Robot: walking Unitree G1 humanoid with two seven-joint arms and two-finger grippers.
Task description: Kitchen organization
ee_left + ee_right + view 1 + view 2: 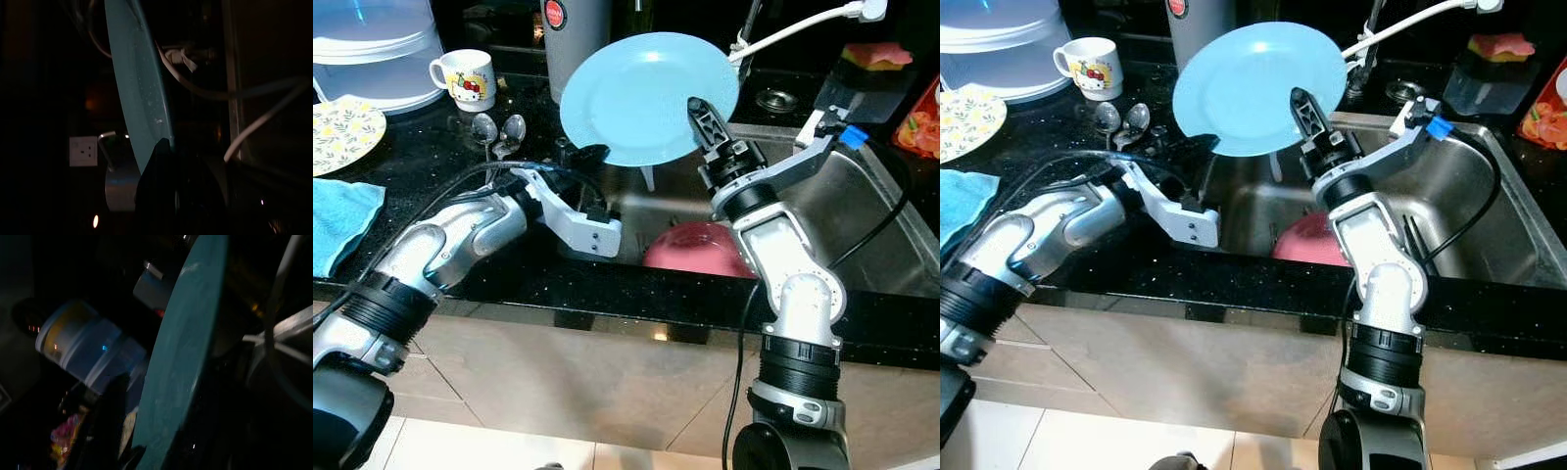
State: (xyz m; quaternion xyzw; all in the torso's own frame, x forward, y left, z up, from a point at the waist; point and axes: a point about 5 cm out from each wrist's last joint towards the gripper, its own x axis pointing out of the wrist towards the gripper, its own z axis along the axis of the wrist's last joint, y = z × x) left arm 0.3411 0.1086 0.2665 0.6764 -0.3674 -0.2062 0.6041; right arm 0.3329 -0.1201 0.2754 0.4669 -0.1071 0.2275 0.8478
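A light blue plate [641, 93] is held upright over the steel sink [876, 220], also seen edge-on as the plate [134, 88] and the plate [183, 357] in the wrist views. My right gripper [705, 122] is shut on its lower right rim, one black finger lying across the plate's face. My left gripper [582, 154] reaches in from the left and closes on the plate's lower left rim. A pink bowl [700, 250] lies in the sink below the plate.
On the black counter at the left are a cartoon mug [465, 76], two spoons [499, 129], a yellow floral plate [342, 132], a blue towel [337, 220] and a clear container [372, 44]. A white faucet [793, 27] and a sponge [876, 56] are behind the sink.
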